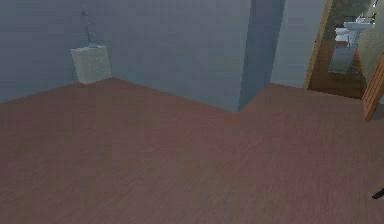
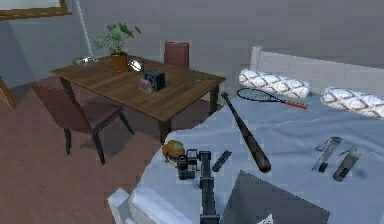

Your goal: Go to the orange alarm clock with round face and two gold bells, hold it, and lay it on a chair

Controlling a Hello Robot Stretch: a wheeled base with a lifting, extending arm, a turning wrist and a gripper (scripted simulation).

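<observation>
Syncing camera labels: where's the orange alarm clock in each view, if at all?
Forward view: red-brown floor, blue wall, doorway at right.
Arm side view: orange alarm clock low, left of centre, on the bed edge nearest the table.
Shared landmark: the red-brown floor, at the arm side view's left.

Forward view's pretty dim, the floor (image 1: 150, 150) going darker toward the bottom edge, and the doorway (image 1: 350, 50) at the right is the brightest spot. Arm side view's lit softer and evenly. The bed (image 2: 300, 140) looks palest, with shade under the desk (image 2: 100, 80).
</observation>
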